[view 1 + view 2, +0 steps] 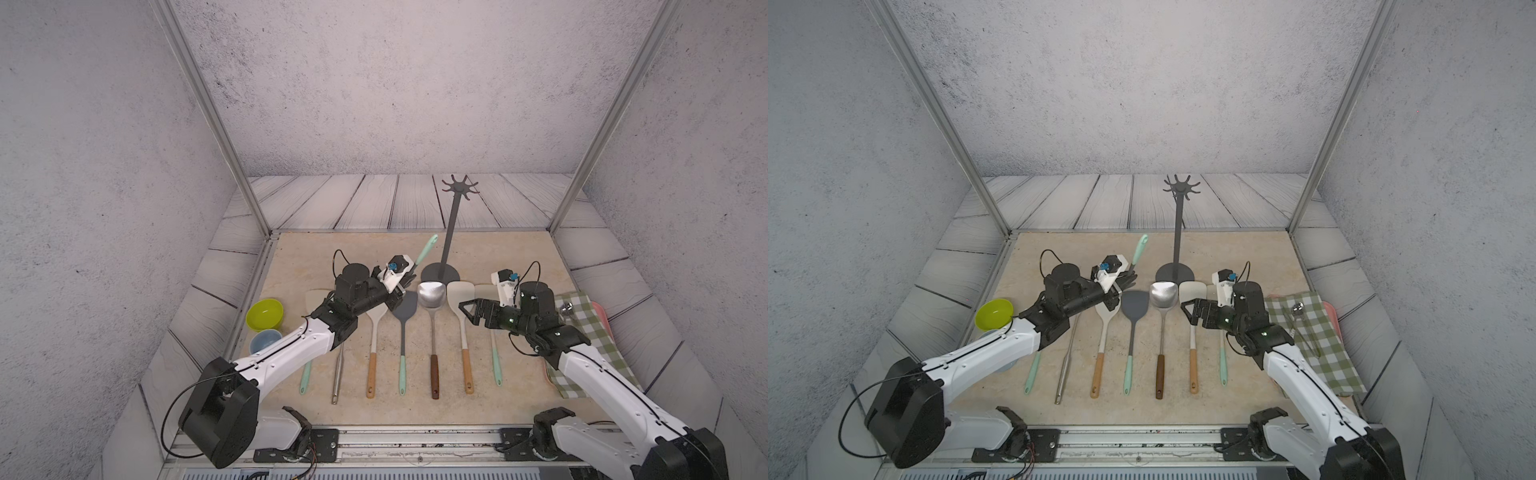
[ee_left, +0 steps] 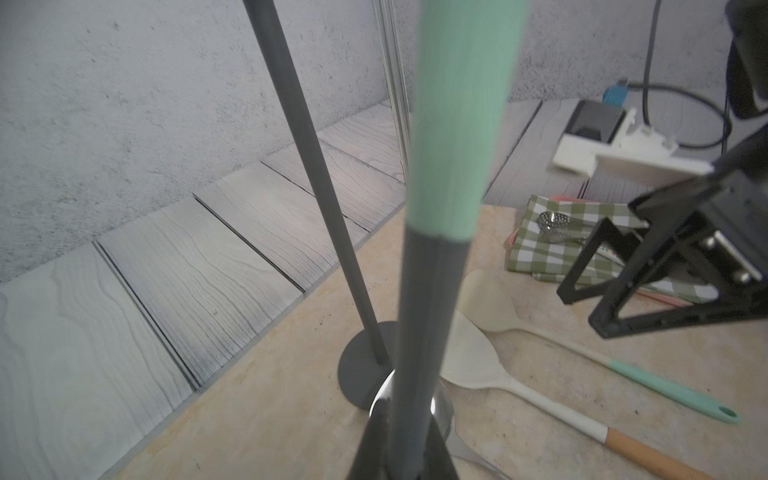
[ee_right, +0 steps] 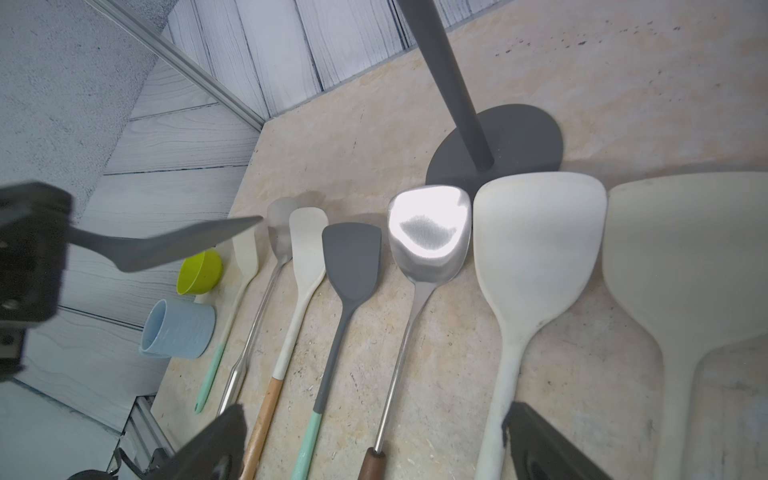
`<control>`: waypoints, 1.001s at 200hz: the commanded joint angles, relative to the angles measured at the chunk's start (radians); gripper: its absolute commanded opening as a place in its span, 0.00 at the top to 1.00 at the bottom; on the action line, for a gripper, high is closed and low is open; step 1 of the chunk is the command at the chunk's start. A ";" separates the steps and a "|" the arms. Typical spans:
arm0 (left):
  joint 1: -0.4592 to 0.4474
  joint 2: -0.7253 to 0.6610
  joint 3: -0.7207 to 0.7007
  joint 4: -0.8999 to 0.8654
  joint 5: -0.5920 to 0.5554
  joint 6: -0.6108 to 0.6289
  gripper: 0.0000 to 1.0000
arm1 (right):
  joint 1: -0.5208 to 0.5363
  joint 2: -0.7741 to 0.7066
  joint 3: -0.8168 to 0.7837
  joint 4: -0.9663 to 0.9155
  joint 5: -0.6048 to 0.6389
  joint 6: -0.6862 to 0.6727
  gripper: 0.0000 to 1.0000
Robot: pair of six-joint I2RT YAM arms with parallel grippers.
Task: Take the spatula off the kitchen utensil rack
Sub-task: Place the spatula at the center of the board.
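On the table (image 1: 519,249), seven utensils (image 1: 432,297) lie; left tool (image 1: 409,280) grips one spatula (image 1: 428,249).

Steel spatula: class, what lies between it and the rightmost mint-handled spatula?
One cream spatula with a wooden handle, shown in both top views.

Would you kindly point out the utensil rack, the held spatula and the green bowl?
kitchen utensil rack (image 1: 450,232): a top view, on its pole.
spatula (image 1: 427,248): a top view, on its mint handle.
green bowl (image 1: 266,316): a top view, on its inside wall.
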 commanded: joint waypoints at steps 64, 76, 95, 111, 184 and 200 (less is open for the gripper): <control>0.000 0.101 0.029 -0.106 -0.004 0.328 1.00 | -0.006 0.069 0.427 -0.626 0.085 -0.064 0.04; -0.014 0.109 0.037 -0.133 -0.022 0.367 1.00 | -0.006 0.067 0.481 -0.650 0.053 -0.090 0.05; -0.039 0.113 0.037 -0.145 -0.059 0.405 1.00 | -0.006 0.070 0.559 -0.669 -0.048 -0.129 0.08; -0.051 0.109 0.036 -0.149 -0.059 0.420 1.00 | -0.006 0.085 0.604 -0.669 -0.151 -0.154 0.10; -0.130 0.095 0.059 -0.188 -0.077 0.467 1.00 | 0.097 0.249 0.674 -0.705 -0.327 -0.202 0.24; -0.139 0.097 0.066 -0.196 -0.084 0.474 1.00 | 0.137 0.277 0.680 -0.723 -0.301 -0.223 0.28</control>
